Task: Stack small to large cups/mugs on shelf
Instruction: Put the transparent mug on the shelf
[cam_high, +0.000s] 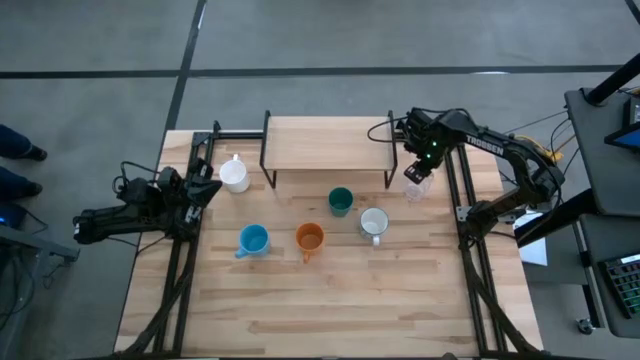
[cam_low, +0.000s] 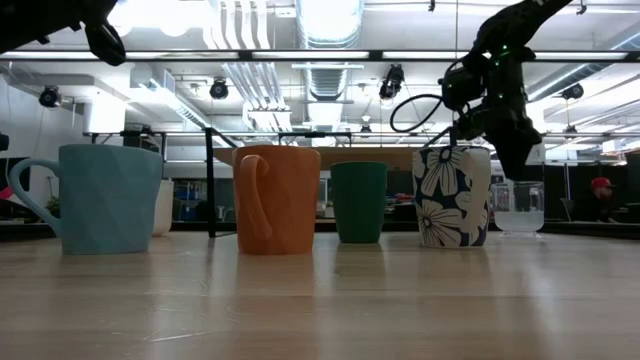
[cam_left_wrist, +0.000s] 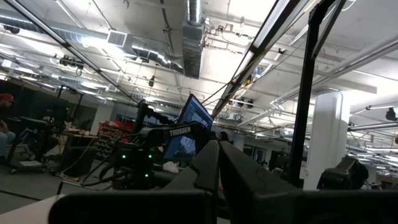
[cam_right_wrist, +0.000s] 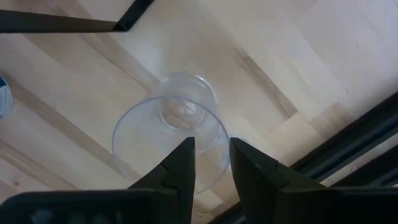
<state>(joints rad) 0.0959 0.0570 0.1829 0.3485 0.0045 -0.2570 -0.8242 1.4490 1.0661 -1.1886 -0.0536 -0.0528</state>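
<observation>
The clear glass (cam_right_wrist: 171, 140) stands upright on the table right of the shelf (cam_high: 328, 145), and it also shows in the high view (cam_high: 417, 187) and the low view (cam_low: 518, 208). My right gripper (cam_right_wrist: 212, 146) points down over it, narrowly open. One finger (cam_right_wrist: 180, 168) is inside the rim and the other (cam_right_wrist: 252, 171) is outside. A white mug (cam_high: 234, 175), a light blue mug (cam_high: 253, 240), an orange mug (cam_high: 309, 238), a teal cup (cam_high: 340, 201) and a flowered white mug (cam_high: 374, 223) stand on the table. My left gripper (cam_high: 208, 190) is shut, left of the white mug.
The shelf's black legs (cam_high: 268, 150) and the black arm frames (cam_high: 465, 200) stand close to the glass. The table's right edge is beyond the right arm frame. Bare wood lies along the near part of the table (cam_high: 330, 310). Nothing stands on the shelf board.
</observation>
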